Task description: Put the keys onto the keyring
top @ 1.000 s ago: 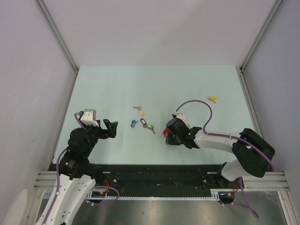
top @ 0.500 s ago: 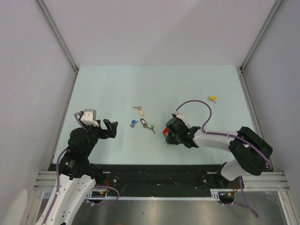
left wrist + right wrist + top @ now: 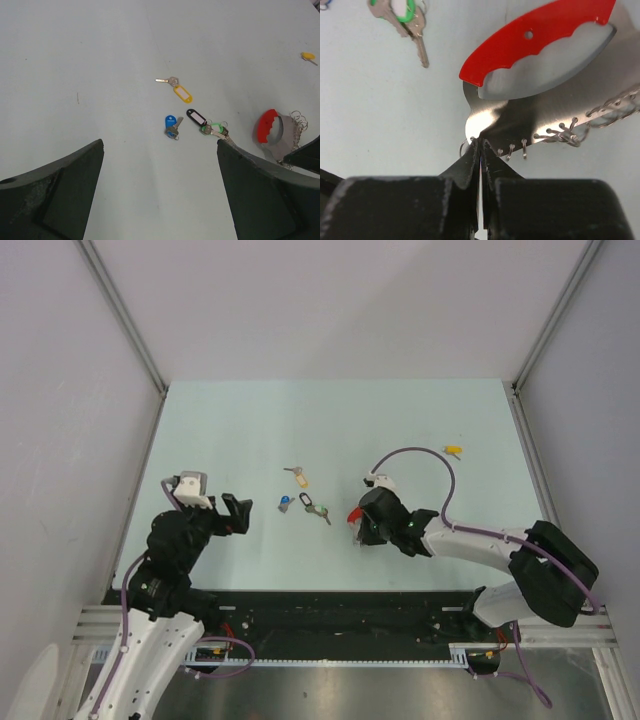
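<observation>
My right gripper [image 3: 480, 150] — part-open a second ago, now pinches the keyring [image 3: 540, 30] by its metal edge (secured, I judge) | left gripper [image 3: 160, 145] spread | keys [image 3: 196, 118] unthreaded

We are looking at a pale green bench [image 3: 250, 420] spreading beyond the left gripper [image 3: 239, 514], plain white walls [image 3: 330, 300] enclosing it.

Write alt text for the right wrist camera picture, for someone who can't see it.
The right gripper is shut on the lower edge of the keyring, a metal plate with a red handle and small wire rings. Green-tagged keys lie at top left.
</observation>
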You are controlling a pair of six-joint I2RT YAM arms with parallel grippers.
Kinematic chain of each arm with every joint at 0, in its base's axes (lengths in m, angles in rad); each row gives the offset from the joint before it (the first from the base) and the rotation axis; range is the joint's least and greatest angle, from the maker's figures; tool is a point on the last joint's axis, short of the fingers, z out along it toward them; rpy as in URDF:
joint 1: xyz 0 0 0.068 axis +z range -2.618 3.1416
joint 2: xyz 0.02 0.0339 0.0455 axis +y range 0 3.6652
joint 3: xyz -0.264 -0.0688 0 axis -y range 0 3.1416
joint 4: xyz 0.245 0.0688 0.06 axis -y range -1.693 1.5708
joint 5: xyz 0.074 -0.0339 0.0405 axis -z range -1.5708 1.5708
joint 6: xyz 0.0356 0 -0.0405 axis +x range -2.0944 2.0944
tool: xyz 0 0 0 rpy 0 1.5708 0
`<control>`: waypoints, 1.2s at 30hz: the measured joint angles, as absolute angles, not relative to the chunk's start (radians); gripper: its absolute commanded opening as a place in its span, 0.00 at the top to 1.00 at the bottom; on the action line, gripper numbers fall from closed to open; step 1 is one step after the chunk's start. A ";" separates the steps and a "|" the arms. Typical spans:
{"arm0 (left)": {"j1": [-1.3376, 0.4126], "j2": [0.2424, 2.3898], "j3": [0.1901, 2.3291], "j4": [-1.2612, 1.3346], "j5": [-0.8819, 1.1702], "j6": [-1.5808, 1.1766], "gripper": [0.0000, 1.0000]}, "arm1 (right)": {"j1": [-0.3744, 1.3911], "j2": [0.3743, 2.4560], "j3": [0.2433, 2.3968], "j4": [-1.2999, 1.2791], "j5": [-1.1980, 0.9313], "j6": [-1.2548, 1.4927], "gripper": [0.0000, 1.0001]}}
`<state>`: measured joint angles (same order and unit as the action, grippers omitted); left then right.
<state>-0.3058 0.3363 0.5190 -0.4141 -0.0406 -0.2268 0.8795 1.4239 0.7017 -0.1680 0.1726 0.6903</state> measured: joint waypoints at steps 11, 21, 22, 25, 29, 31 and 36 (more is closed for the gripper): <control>-0.306 0.497 0.552 -0.403 0.017 -0.245 0.00 | 0.926 1.405 0.862 -0.340 0.275 0.396 1.00; -0.313 0.703 0.646 -0.308 0.154 -0.281 0.00 | 1.056 1.502 0.973 -0.502 0.608 0.282 1.00; -0.316 0.720 0.653 -0.303 0.168 -0.284 0.00 | 1.060 1.501 0.971 -0.493 0.633 0.273 1.00; -0.338 0.791 0.683 -0.292 0.222 -0.289 0.00 | 1.064 1.481 0.943 -0.430 0.688 0.236 1.00; -0.378 0.847 0.710 -0.269 0.284 -0.287 0.00 | 1.069 1.391 0.838 -0.283 0.719 0.168 1.00; -0.402 0.871 0.724 -0.254 0.319 -0.279 0.00 | 1.070 1.328 0.773 -0.192 0.720 0.128 1.00; -0.448 0.912 0.764 -0.242 0.376 -0.249 0.00 | 1.069 1.154 0.637 0.002 0.696 0.040 1.00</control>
